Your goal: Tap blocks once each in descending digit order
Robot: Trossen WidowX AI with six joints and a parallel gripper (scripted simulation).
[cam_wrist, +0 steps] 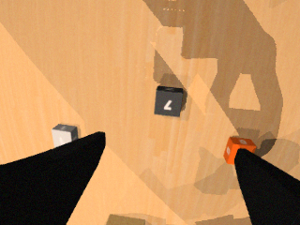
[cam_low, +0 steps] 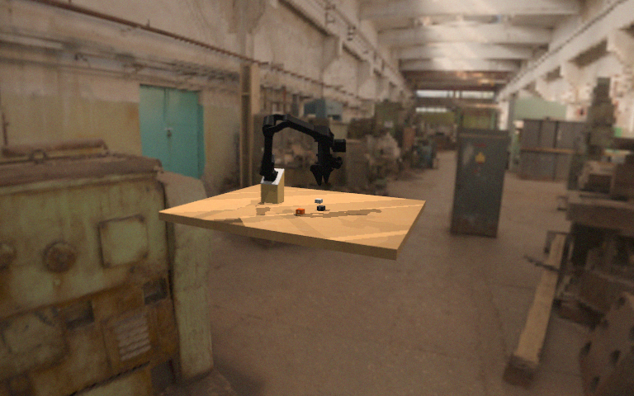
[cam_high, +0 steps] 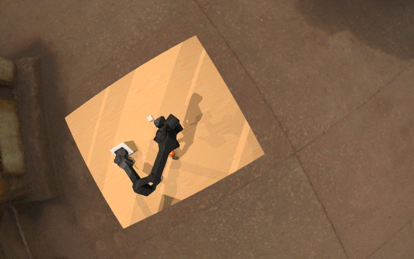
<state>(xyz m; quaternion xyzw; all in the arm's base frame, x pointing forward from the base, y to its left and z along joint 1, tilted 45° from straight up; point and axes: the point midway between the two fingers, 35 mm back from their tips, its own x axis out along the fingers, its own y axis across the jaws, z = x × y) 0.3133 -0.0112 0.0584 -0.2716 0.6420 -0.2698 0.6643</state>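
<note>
Three small printed cubes are sitting apart on the pale wooden worktop (cam_low: 374,233), with the dark grey cube (cam_wrist: 169,100) lying between the white cube (cam_wrist: 66,135) and the orange cube (cam_wrist: 239,149) while the black end effector (cam_wrist: 169,169) is hanging above it, spread wide and gripping nothing.

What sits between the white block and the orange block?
In the wrist view, the dark block with a 7 lies between the white block and orange block, set farther back.
</note>
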